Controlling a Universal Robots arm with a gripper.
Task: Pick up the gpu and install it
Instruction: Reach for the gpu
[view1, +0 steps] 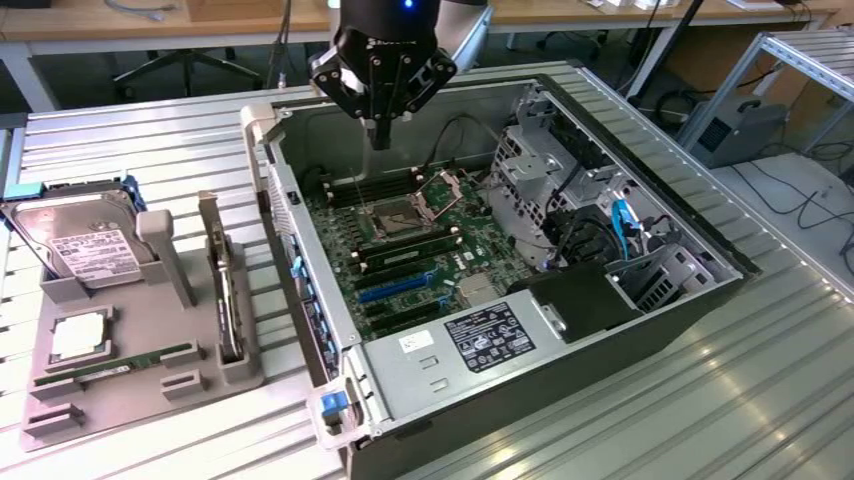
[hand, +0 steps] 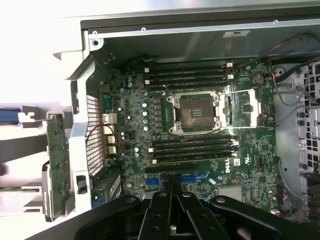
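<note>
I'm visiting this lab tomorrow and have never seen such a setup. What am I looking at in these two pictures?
This is a robot arm. Its gripper is shut, holds nothing, and hangs over an open computer case. One picture comes from a camera off the arm. The other comes from a camera on the wrist, looking down past the fingers onto the motherboard and its open processor socket. Beside the case, on the exterior view's left, a grey holder carries spare parts: a hard drive, a RAM stick and the gpu. The gpu stands on edge in its slot, untouched.
</note>
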